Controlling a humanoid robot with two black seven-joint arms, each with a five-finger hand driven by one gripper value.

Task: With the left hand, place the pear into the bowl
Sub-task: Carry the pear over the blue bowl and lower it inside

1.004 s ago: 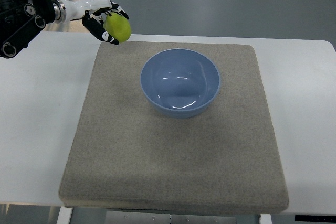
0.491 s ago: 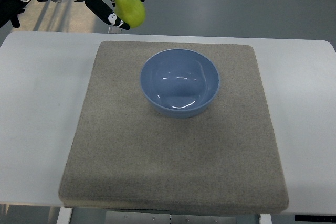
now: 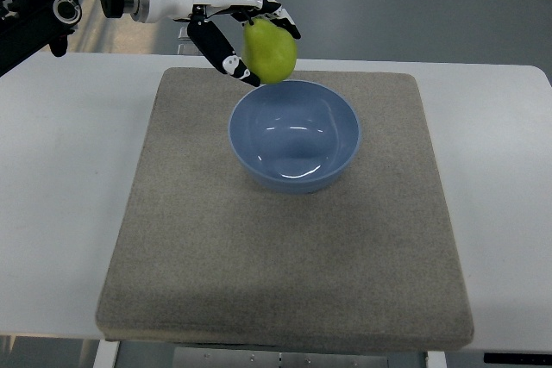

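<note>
We saw the left hand (image 3: 244, 39) reaching in from the upper left of the top view, its white forearm stretched out level above the far side of the table (image 3: 60, 170). Its black-and-white fingers (image 3: 222, 53) were curled around a yellow-green pear (image 3: 270, 50), gripping it from behind and from above, so that most of the fruit's front face showed clearly. The pear hung in the air with its narrower end up, and in the picture it overlapped the far left rim of the blue bowl (image 3: 294, 135); we could not tell how high above the rim it was. The bowl stood upright on a grey-beige mat (image 3: 285, 256), toward the mat's far half, and nothing lay inside it that we could make out, only light reflections on its glossy inner wall. The mat lay flat on the white table, covering most of its middle.
</note>
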